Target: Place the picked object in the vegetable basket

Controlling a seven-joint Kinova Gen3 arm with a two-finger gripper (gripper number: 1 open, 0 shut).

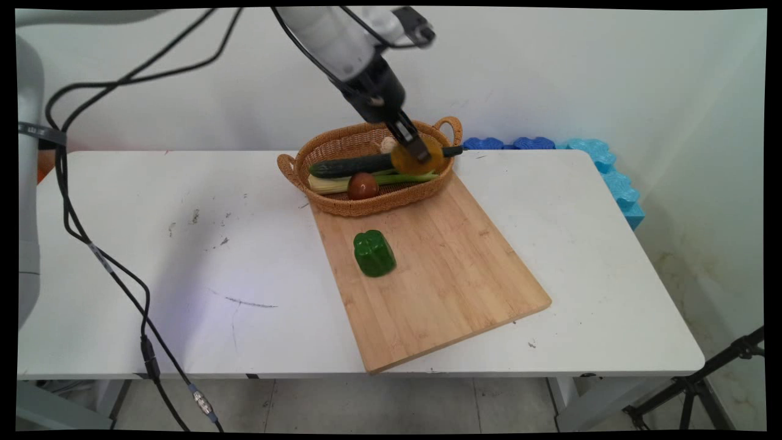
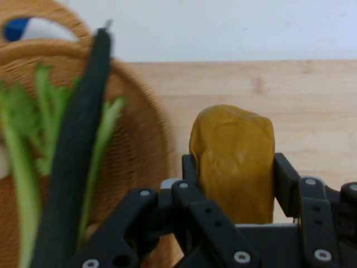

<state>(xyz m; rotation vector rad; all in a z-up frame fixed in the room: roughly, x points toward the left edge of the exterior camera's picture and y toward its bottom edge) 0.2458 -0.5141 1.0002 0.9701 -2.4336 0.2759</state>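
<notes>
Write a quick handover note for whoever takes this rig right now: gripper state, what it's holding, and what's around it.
Gripper: shut on the yellow-brown potato, held above the right end of the wicker basket.
In the basket: cucumber, celery, a reddish-brown round vegetable, a pale item at the back, too hidden to name.
Wooden cutting board lies in front of the basket; green bell pepper sits on it.
Done and left: no job stated.

A wooden cutting board (image 1: 440,275) lay across the white table (image 1: 183,275). A green bell pepper (image 1: 374,253) sat on the board's upper left part. At the board's far end stood a wicker basket (image 1: 342,205) with a cucumber (image 1: 351,165), celery (image 1: 330,183) and a brown onion (image 1: 363,186) inside.
</notes>
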